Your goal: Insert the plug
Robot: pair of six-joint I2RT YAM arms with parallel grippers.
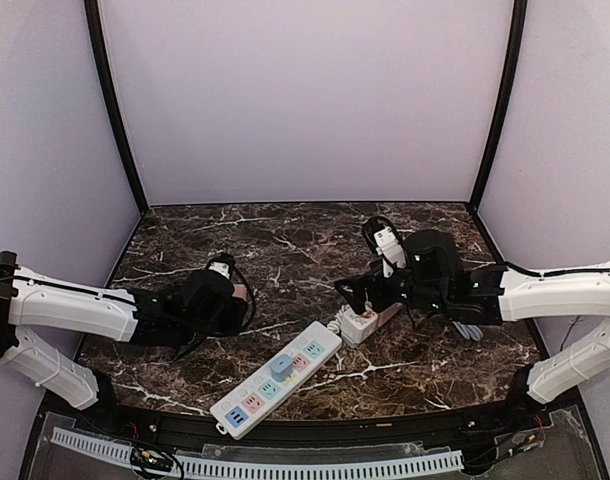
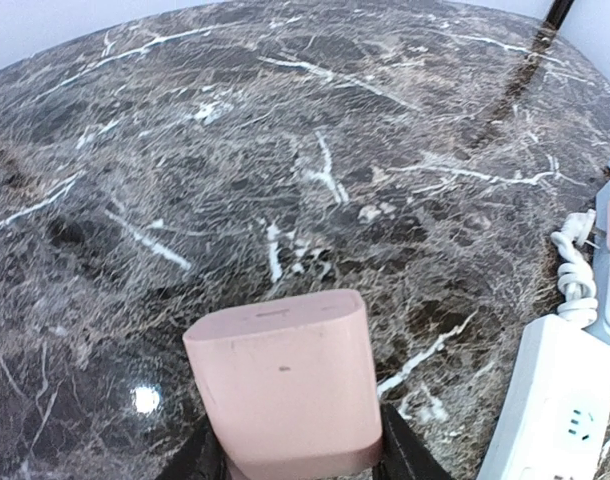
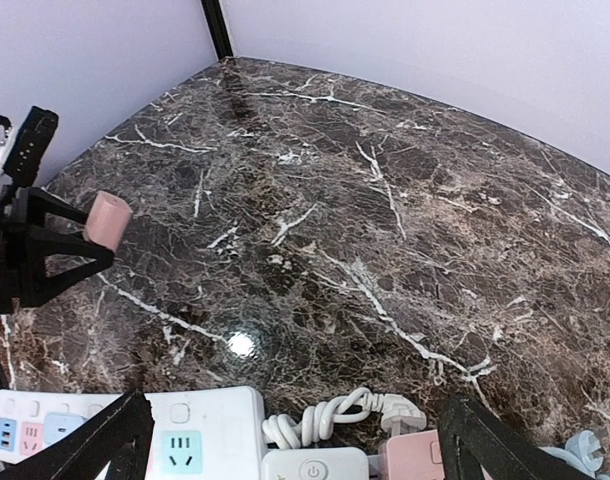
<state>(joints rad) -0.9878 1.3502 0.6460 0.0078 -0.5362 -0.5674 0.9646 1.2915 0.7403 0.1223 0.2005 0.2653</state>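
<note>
A pink plug (image 2: 285, 385) sits between the fingers of my left gripper (image 2: 297, 455), which is shut on it just above the marble table. From above, the left gripper (image 1: 233, 300) and the plug (image 1: 244, 295) are left of the white power strip (image 1: 277, 378), apart from it. The strip has pastel sockets, and a blue plug (image 1: 282, 365) stands in one. My right gripper (image 1: 363, 303) is open and hovers over the strip's far end (image 3: 200, 430), with nothing between its fingers (image 3: 100, 445).
A coiled white cord (image 3: 345, 420) lies beside a small white switch block (image 3: 315, 467) and a pink block (image 3: 415, 462) under the right gripper. Grey-blue cables (image 1: 377, 232) lie behind it. Purple walls enclose the table (image 1: 285, 240).
</note>
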